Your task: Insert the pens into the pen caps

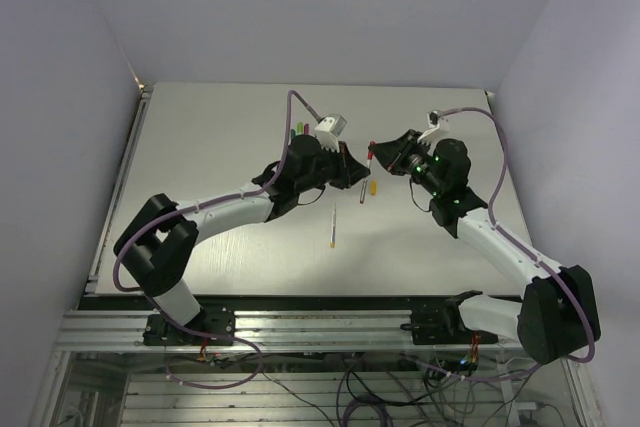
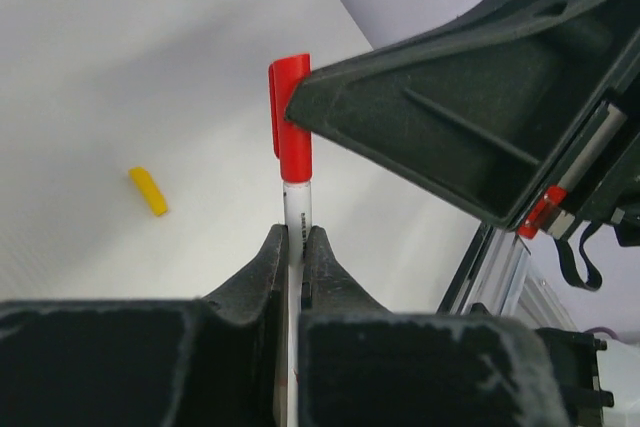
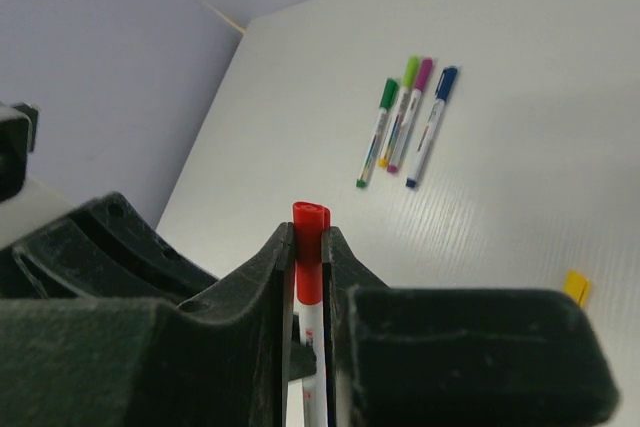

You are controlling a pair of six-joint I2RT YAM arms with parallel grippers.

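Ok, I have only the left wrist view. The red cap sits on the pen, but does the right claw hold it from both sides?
Observer: Yes, the right claw closes on the red cap from both sides.
Operator: Are other pens finished?
Observer: Four capped pens lie side by side on the table.
Operator: And the pen for the yellow cap?
Observer: One bare pen lies alone, apart from the yellow cap.
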